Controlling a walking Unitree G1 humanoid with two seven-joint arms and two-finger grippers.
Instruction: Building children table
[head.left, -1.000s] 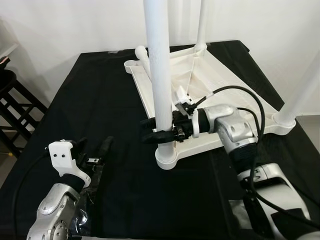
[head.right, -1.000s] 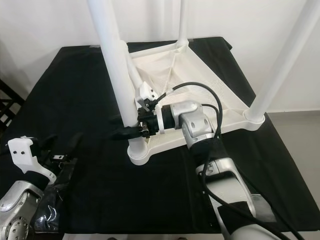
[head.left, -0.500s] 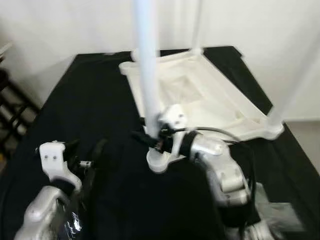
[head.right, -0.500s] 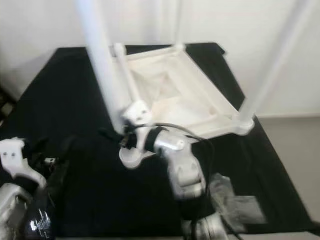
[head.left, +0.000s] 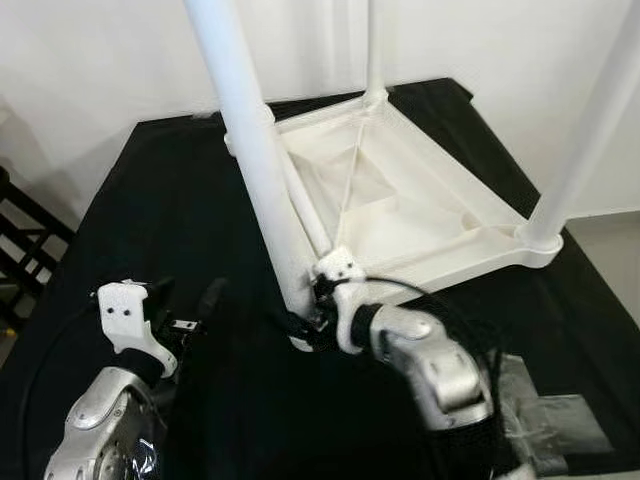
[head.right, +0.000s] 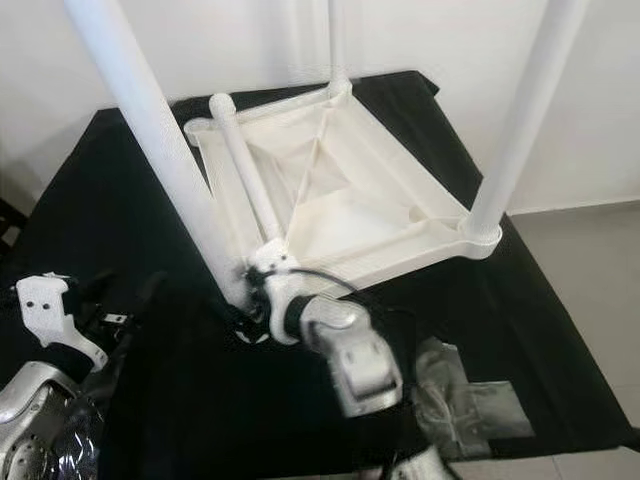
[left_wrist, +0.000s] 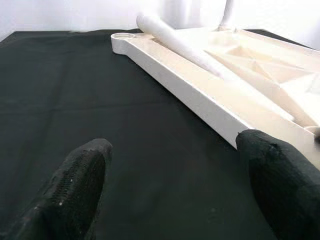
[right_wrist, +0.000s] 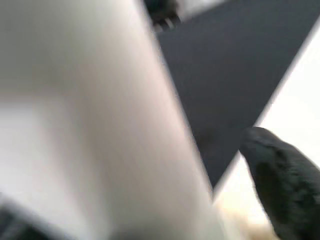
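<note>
Desk: black cloth (head.left: 150, 200) covers the desk, and the white table top (head.left: 420, 215) lies upside down on it.
Legs: three white legs stand up from the corners. The near leg (head.left: 250, 150) leans a bit and rises from the near corner, another leg (head.left: 590, 120) stands at the right corner, and a thin-looking one (head.left: 375, 50) is at the far corner.
Loose leg: one more white leg (head.right: 245, 165) lies flat along the left edge of the table top.
Right gripper (head.left: 300, 325): it is low at the foot of the near leg. Its jaws sit on both sides of the leg, touching it.
Left gripper (left_wrist: 175, 170): it hovers low over the cloth, just beside the left edge of the table top. Its jaws are wide apart and hold nothing.
</note>
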